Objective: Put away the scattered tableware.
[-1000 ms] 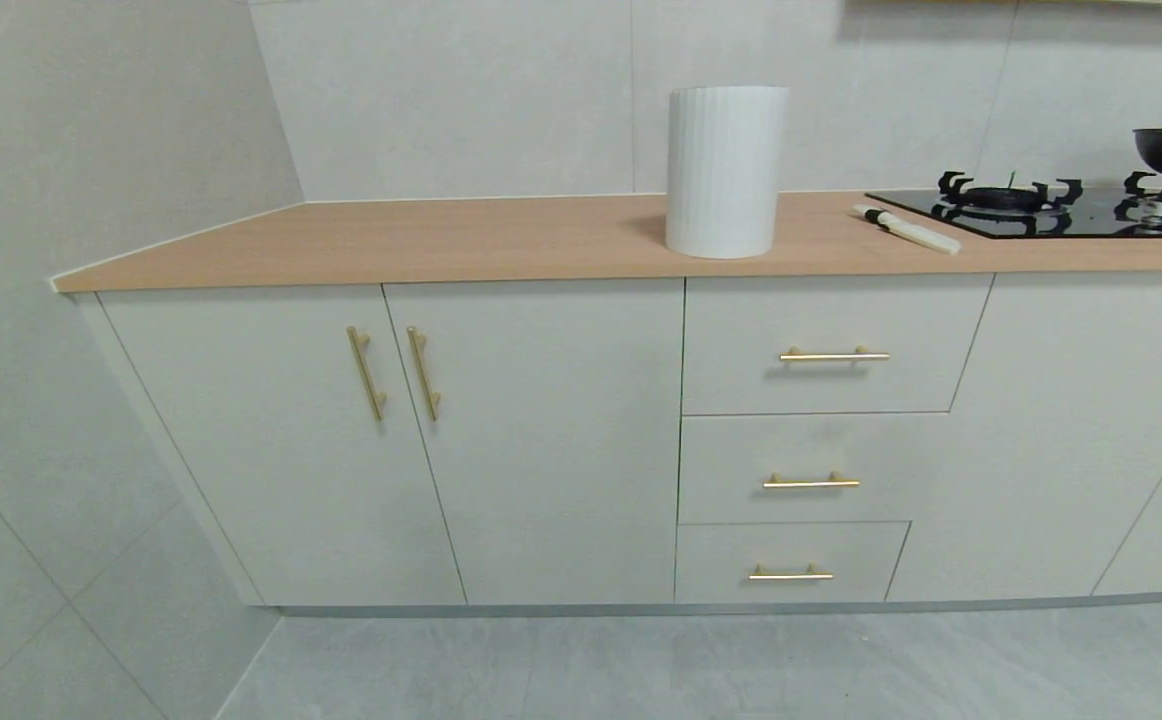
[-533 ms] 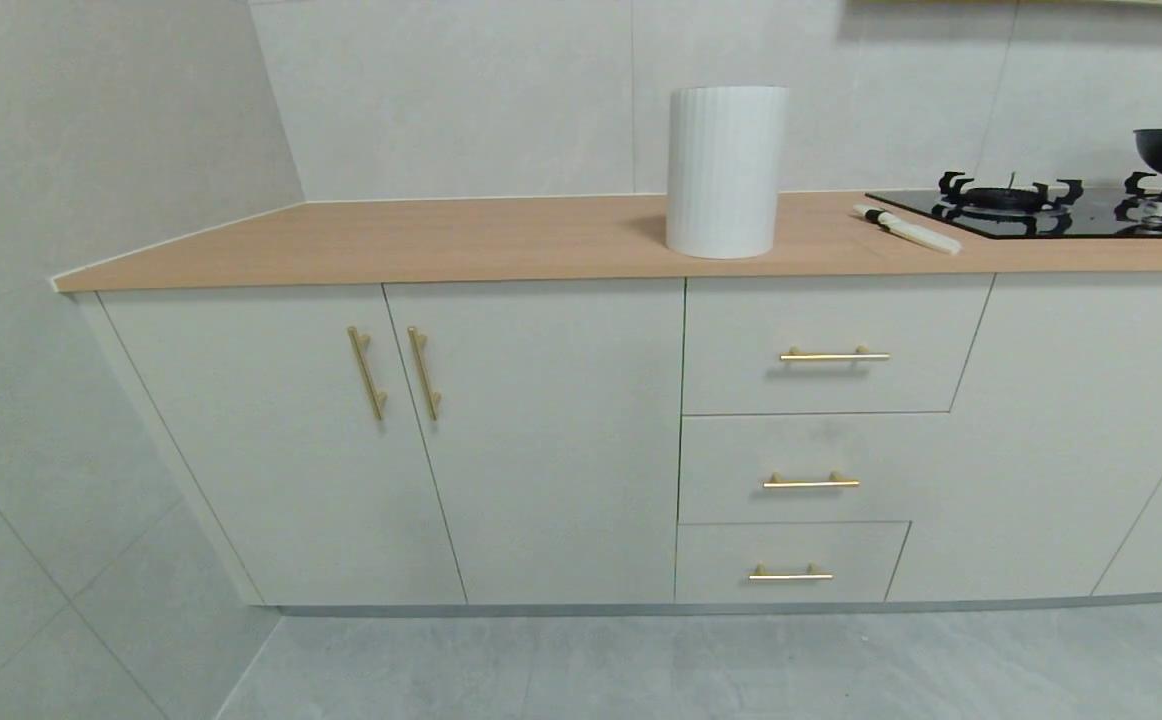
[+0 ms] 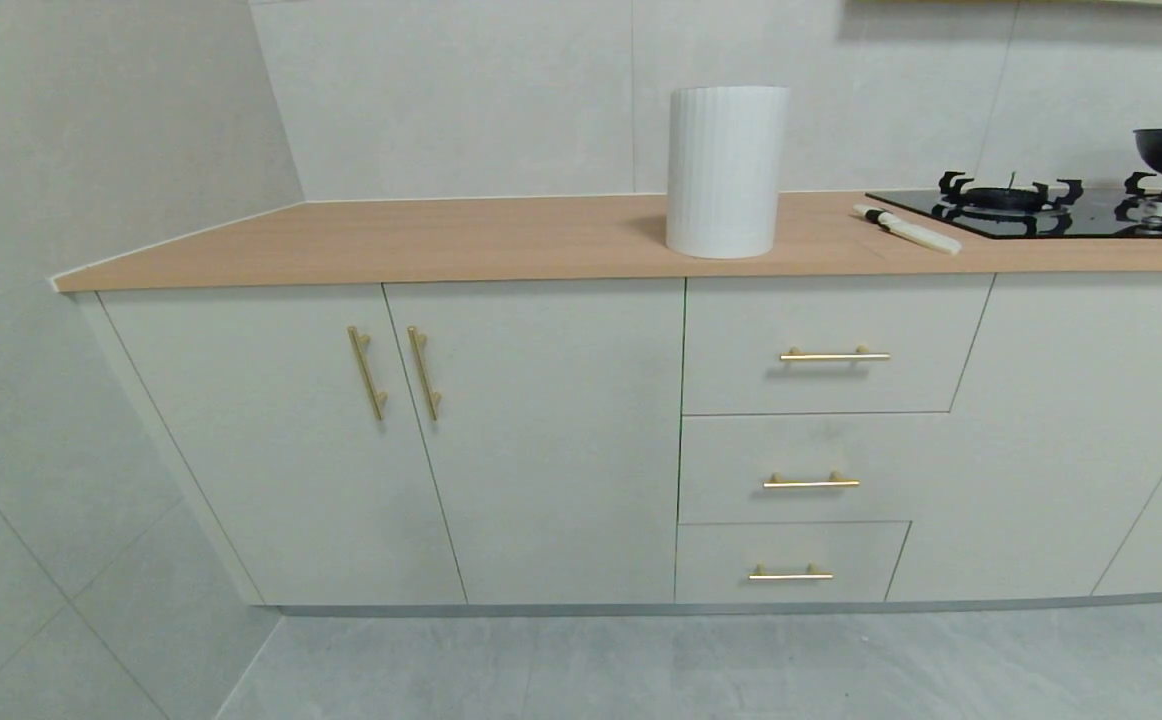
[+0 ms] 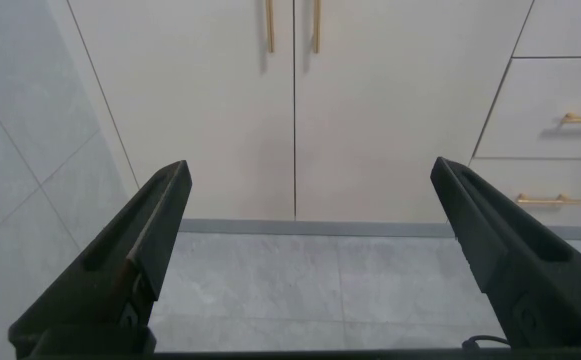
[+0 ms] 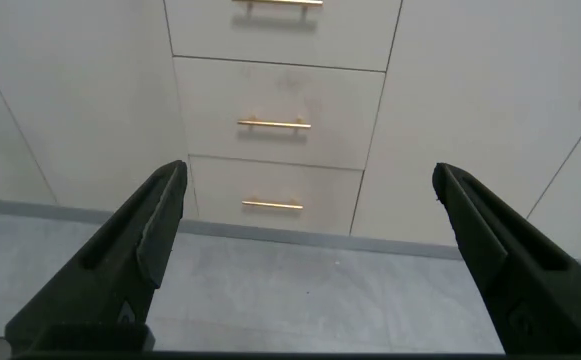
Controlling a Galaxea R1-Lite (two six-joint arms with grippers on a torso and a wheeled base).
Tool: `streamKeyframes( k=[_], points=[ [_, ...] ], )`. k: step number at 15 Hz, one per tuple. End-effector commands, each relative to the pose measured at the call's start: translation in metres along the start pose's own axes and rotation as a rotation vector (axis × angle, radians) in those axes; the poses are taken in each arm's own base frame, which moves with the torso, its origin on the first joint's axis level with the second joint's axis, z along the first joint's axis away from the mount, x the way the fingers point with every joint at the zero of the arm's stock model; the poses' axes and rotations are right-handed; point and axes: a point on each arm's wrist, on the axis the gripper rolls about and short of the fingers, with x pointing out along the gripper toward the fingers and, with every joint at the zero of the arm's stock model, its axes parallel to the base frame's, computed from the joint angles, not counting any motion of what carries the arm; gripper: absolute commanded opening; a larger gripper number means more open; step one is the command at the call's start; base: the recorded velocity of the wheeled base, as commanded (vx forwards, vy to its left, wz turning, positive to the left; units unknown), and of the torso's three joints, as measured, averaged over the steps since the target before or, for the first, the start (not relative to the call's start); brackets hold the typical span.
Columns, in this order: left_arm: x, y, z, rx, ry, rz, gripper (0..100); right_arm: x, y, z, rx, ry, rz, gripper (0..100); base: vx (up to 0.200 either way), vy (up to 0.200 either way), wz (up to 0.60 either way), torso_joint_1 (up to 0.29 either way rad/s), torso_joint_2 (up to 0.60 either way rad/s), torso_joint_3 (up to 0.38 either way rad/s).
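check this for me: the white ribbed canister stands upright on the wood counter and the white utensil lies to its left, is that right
Not quite. In the head view the white utensil lies to the right of the white ribbed canister, between it and the gas hob, not to its left. The rest holds: the canister stands upright on the wood counter.

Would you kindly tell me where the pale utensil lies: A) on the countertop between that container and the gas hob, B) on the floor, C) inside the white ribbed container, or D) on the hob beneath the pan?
A: the pale utensil lies flat on the countertop, between the white ribbed container and the gas hob.
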Motion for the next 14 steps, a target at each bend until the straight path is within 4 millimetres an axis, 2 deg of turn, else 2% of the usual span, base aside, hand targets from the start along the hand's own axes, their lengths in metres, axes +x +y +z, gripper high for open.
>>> streamKeyframes(
  k=[1,14],
  points=[
    [0.0000,0.0000,0.0001,0.000,-0.001,0.001,100,0.0003,-0.0001,-0.0012,0.046,0.010,-0.007,100,0.000,0.000,0.00,0.000,0.00,0.000],
    [0.0000,0.0000,0.0001,0.004,-0.001,0.001,100,0.0004,-0.0001,-0.0015,0.055,0.010,-0.005,100,0.000,0.000,0.00,0.000,0.00,0.000]
  ],
)
